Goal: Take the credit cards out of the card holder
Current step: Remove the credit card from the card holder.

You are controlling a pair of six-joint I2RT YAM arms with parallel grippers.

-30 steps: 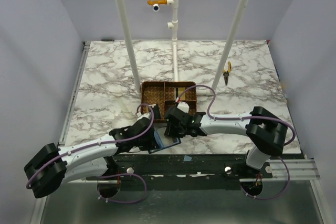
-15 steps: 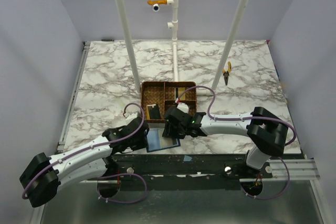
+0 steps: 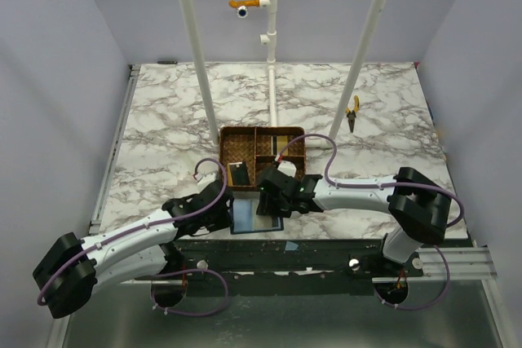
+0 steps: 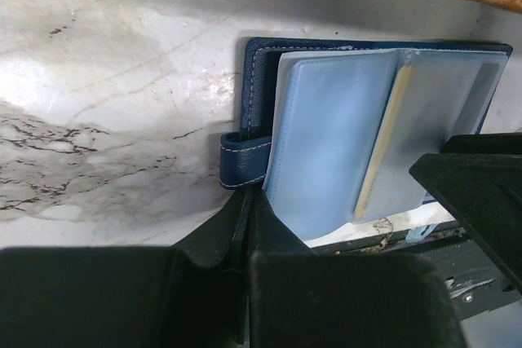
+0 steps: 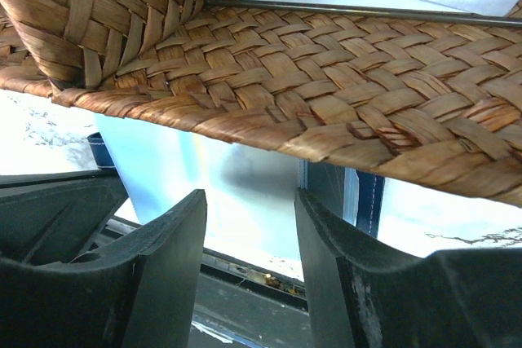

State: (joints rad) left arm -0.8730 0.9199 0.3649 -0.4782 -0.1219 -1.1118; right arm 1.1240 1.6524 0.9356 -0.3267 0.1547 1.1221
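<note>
With card holder [image 3: 255, 219] open just beside wicker tray [image 3: 222, 146], on its near side, left gripper [image 4: 249, 209] pressed together at holder's edge, right gripper [image 5: 249, 209] parted and empty: risks pinching sleeve instead of thin gold credit card [image 4: 382, 140].

From above and behind we look down on the whole table [image 3: 163, 120]; both wrist views sit close — sharing the holder [image 4: 326, 152] by the tray [image 5: 326, 95].
</note>
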